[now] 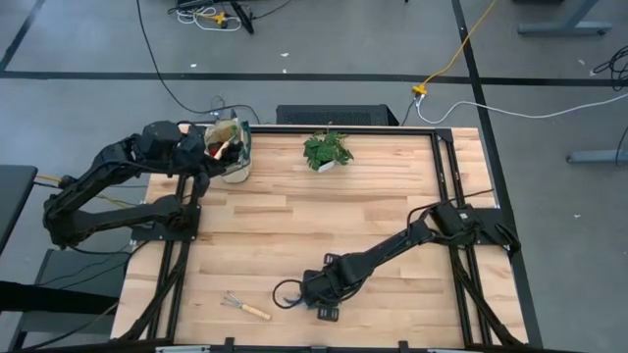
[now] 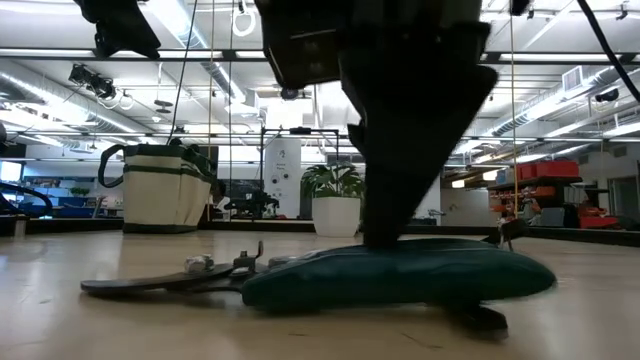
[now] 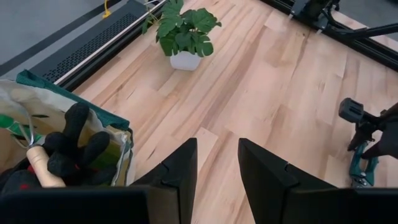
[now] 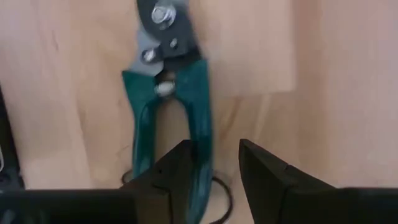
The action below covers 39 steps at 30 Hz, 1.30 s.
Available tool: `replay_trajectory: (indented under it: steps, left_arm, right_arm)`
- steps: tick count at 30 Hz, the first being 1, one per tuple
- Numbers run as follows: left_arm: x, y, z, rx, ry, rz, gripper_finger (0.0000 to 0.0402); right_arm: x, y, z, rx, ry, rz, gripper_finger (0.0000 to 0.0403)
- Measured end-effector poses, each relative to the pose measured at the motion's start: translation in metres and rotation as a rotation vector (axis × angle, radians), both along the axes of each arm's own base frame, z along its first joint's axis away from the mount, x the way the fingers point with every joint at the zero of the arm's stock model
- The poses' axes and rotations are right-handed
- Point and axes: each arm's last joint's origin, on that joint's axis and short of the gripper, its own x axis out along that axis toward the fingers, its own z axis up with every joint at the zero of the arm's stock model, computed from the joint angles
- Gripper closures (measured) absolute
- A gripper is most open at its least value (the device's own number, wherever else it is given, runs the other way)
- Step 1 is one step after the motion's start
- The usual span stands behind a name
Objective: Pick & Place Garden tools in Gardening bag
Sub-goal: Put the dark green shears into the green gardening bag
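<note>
Wooden boards make up our table, and a big grey workshop floor lies all around it.

We start close to the front edge of the table, where our right gripper is down low. The shears with the teal handles lie flat on the wood right under it. In the right wrist view, one teal handle runs down between our two fingers, and the grey blades point straight away from us. So the long way of the shears lines up with our reach, and the fingers sit across one handle. The fingers are partly apart. We cannot tell if they squeeze the handle yet or just sit around it. The low view shows the shears resting on the table, not lifted.

A little way off from the shears, along the same front edge, lies the small rake with the wooden handle. Nothing touches it.

Far from the shears, at the back corner of the table, stands the bag. Gloves and other tools poke out of its top. Our left gripper hangs just beside the bag, half open and holding nothing.

The plant sits along the back edge near the bag.

We think the right arm is much nearer the shears, so it should do the lifting.
</note>
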Motion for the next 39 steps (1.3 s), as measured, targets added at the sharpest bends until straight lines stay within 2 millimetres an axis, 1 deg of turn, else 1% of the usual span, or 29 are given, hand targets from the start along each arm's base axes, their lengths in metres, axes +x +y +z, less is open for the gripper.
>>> replay_trajectory:
  steps: [5,15,18,23,24,29,33,35,39]
  left_arm:
    - [0.000,0.000,0.000,0.000,0.000,0.000,0.0280]
    - [0.000,0.000,0.000,0.000,0.001,0.000,0.0280]
    - [0.000,0.000,0.000,0.000,0.000,0.000,0.0280]
    - [0.000,0.000,0.000,0.004,0.002,-0.004,0.0280]
    - [0.000,0.000,0.000,0.005,0.003,-0.004,0.0280]
    - [0.000,0.000,0.000,0.008,0.004,-0.002,0.0280]
    - [0.000,0.000,0.000,0.008,0.004,-0.002,0.0280]
    - [0.000,0.000,0.000,0.008,0.004,-0.002,0.0280]
    - [0.000,0.000,0.000,0.008,0.004,-0.002,0.0280]
  right_arm:
    - [-0.002,0.006,-0.005,-0.004,0.010,0.004,0.0268]
    - [-0.003,0.006,-0.015,-0.039,0.030,-0.020,0.0273]
    - [-0.003,0.006,-0.015,-0.051,0.029,-0.032,0.0294]
    - [-0.002,0.004,-0.014,-0.064,0.024,-0.031,0.0366]
    - [-0.002,0.004,-0.014,-0.068,0.021,-0.024,0.0375]
    - [0.002,-0.005,-0.013,-0.079,0.016,-0.039,0.0375]
    - [0.007,-0.018,-0.010,-0.125,-0.004,-0.044,0.0375]
    - [0.009,-0.027,-0.006,-0.153,-0.020,-0.053,0.0375]
    - [0.011,-0.040,0.013,-0.180,-0.061,-0.082,0.0375]
